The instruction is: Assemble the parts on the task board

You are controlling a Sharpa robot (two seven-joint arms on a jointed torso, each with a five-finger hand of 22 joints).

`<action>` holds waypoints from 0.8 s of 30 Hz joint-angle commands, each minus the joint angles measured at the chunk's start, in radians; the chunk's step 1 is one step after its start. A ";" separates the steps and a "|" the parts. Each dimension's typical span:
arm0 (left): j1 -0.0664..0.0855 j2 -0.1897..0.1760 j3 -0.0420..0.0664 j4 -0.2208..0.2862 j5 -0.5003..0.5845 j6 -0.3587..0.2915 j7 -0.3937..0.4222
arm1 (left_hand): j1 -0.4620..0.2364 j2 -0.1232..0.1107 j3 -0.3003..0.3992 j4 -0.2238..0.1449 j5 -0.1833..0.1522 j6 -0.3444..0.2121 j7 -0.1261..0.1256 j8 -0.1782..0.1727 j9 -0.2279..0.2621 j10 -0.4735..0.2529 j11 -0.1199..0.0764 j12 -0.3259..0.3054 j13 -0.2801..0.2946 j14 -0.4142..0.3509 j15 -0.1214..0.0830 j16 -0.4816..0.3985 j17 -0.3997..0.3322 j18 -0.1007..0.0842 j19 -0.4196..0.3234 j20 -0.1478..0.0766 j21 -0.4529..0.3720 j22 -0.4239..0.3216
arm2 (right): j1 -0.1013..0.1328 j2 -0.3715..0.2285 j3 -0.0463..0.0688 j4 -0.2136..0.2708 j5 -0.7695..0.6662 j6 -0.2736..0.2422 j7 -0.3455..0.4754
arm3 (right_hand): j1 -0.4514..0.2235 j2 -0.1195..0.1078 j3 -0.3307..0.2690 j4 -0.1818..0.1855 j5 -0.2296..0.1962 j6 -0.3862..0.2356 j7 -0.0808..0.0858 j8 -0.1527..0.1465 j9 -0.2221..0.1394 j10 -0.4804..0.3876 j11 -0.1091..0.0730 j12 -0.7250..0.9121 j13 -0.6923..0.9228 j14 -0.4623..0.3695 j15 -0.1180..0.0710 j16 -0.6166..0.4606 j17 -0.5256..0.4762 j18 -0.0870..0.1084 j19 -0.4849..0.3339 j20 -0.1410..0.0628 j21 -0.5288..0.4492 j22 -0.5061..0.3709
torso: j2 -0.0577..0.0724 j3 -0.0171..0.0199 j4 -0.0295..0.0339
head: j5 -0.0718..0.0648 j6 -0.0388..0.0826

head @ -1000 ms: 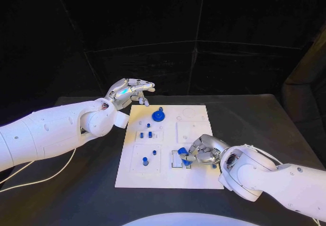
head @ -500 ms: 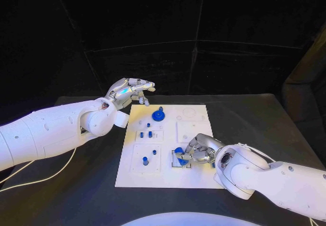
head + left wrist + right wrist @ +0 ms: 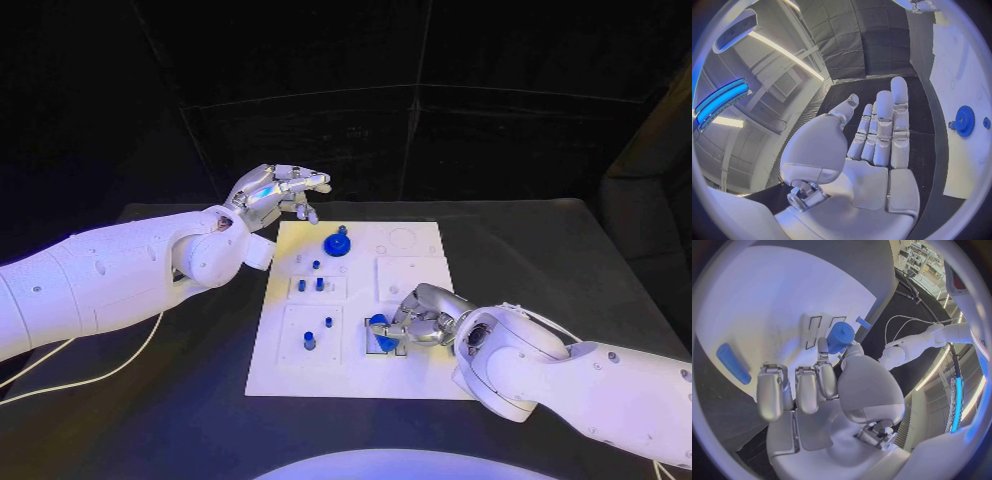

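Here the right hand (image 3: 420,318) pinches a blue part (image 3: 841,336) over the near right part of the task board (image 3: 418,385) on the black surface (image 3: 577,250), while the left hand (image 3: 274,192) hovers off the board's far left corner, fingers spread, holding nothing.

I count one desk (image 3: 173,400) and one white task board (image 3: 418,375) on it. There are two hands: my left hand (image 3: 274,190) and my right hand (image 3: 423,315). Of blue parts, I see one gear (image 3: 336,243), six small pegs (image 3: 316,285) standing on the board, one stubby cylinder (image 3: 841,336) pinched at my right fingertips, and one long bar (image 3: 732,362) lying flat. That makes nine blue pieces I can tell.
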 commanded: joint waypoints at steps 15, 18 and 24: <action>0.002 -0.003 0.001 0.006 0.000 0.009 0.003 | 0.002 0.012 -0.007 0.001 -0.001 0.003 -0.003 -0.007 0.000 0.002 0.003 -0.005 0.001 -0.006 0.000 0.006 -0.002 0.005 0.004 -0.001 -0.007 -0.002 | 0.001 0.011 0.001 -0.004 -0.025 0.021 -0.024 | -0.117 -0.024 -0.025 0.004 -0.259 -0.019 0.015 -0.021 0.028 -0.038 0.006 -0.104 -0.069 0.046 0.001 -0.038 -0.034 0.007 -0.023 0.001 -0.032 0.106 | -0.001 0.0006 -0.0014 | 0.004 -0.001; 0.003 -0.004 0.001 0.006 0.000 0.009 0.002 | 0.002 0.012 -0.007 0.001 -0.001 0.003 -0.003 -0.007 0.000 0.002 0.003 -0.005 0.001 -0.006 0.000 0.006 -0.002 0.005 0.004 -0.001 -0.007 -0.002 | 0.001 0.009 0.001 -0.002 -0.026 0.027 -0.024 | -0.091 -0.016 -0.008 -0.001 -0.215 -0.018 0.014 -0.023 0.035 -0.034 0.005 -0.105 -0.067 0.047 0.000 -0.039 -0.031 0.007 -0.022 0.001 -0.033 0.106 | 0.000 0.0014 -0.0015 | 0.005 -0.002; 0.003 -0.004 0.001 0.005 0.000 0.009 0.002 | 0.002 0.012 -0.007 0.001 -0.001 0.003 -0.003 -0.007 0.000 0.002 0.003 -0.005 0.001 -0.006 0.000 0.006 -0.002 0.005 0.004 -0.001 -0.007 -0.002 | 0.001 -0.002 0.001 0.011 -0.026 0.040 -0.003 | 0.008 -0.019 0.005 -0.032 -0.176 -0.013 0.011 -0.024 0.049 -0.026 0.003 -0.100 -0.056 0.051 -0.002 -0.035 -0.020 0.006 -0.017 -0.001 -0.030 0.111 | -0.001 0.0019 -0.0007 | 0.004 -0.002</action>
